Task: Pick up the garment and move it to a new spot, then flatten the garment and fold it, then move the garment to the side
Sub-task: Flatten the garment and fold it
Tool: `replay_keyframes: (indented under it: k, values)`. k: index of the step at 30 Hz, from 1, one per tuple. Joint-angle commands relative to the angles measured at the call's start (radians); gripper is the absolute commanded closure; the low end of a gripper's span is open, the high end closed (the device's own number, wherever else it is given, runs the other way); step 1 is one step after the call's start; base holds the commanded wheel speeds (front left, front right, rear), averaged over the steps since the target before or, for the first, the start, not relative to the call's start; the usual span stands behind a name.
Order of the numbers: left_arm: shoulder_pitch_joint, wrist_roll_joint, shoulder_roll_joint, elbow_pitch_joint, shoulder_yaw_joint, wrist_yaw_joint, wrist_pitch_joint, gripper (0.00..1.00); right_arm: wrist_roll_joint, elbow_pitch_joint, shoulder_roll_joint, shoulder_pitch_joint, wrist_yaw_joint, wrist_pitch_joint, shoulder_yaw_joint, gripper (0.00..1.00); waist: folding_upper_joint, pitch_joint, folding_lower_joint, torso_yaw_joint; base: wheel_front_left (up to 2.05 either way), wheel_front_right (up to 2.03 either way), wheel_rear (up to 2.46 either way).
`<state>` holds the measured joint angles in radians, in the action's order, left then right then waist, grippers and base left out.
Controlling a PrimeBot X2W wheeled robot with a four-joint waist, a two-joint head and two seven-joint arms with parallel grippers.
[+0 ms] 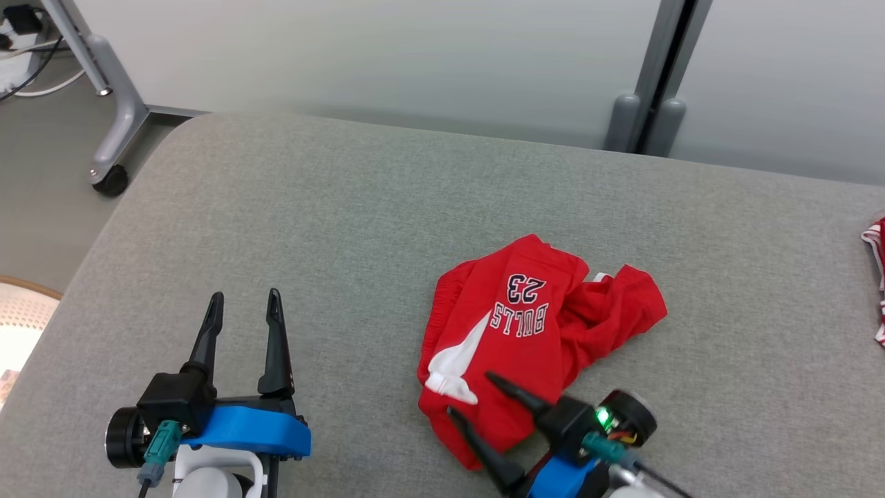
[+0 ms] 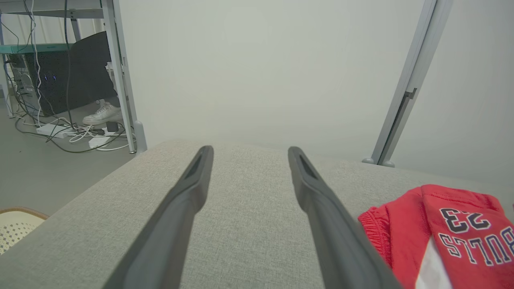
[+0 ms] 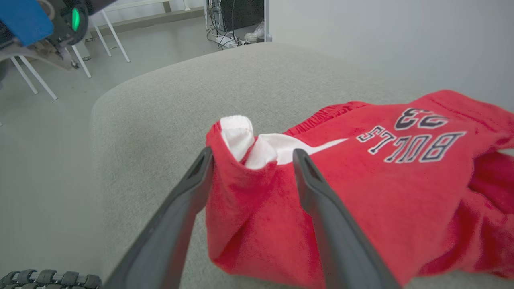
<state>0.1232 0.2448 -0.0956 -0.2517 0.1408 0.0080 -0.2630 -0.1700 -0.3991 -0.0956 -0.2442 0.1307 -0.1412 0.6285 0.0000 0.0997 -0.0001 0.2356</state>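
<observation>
A crumpled red garment (image 1: 525, 325) printed "BULLS 23", with a white panel, lies on the grey padded table (image 1: 332, 228), right of centre. My right gripper (image 1: 471, 394) is open at the garment's near corner. In the right wrist view its fingers (image 3: 253, 151) stand either side of a raised red and white fold of the garment (image 3: 381, 160). My left gripper (image 1: 246, 296) hovers open over bare table at the lower left, well clear of the cloth. From the left wrist, that gripper (image 2: 249, 149) has nothing between its fingers and the garment (image 2: 461, 224) lies to its right.
Another red and white cloth (image 1: 877, 277) pokes in at the table's right edge. A frame leg with a castor (image 1: 110, 176) stands off the far left corner and a grey post (image 1: 650, 104) behind the table. A person's shoe (image 2: 102, 114) and cables lie on the floor.
</observation>
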Motion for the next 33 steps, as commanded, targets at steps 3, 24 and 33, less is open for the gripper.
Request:
replay_keyframes:
  k: [3,24,33]
  values:
    - [-0.002,-0.007,-0.006,0.003,-0.009,-0.005,-0.003,0.00,0.011,0.056,-0.017,-0.037,0.000,0.012,-0.055,0.00,0.0000,-0.006,0.0001,-0.018,0.00,0.00,0.00]
    - [0.042,-0.017,0.022,-0.001,-0.018,-0.026,-0.003,0.00,0.049,0.125,-0.080,-0.110,0.000,0.255,-0.268,0.00,0.0000,0.048,0.0001,0.022,0.00,0.00,0.00]
    - [0.051,-0.024,0.032,0.010,-0.017,-0.022,-0.003,0.00,0.052,0.049,-0.066,-0.070,0.000,0.260,-0.287,0.00,0.0000,0.079,0.0001,0.035,0.00,0.00,0.00]
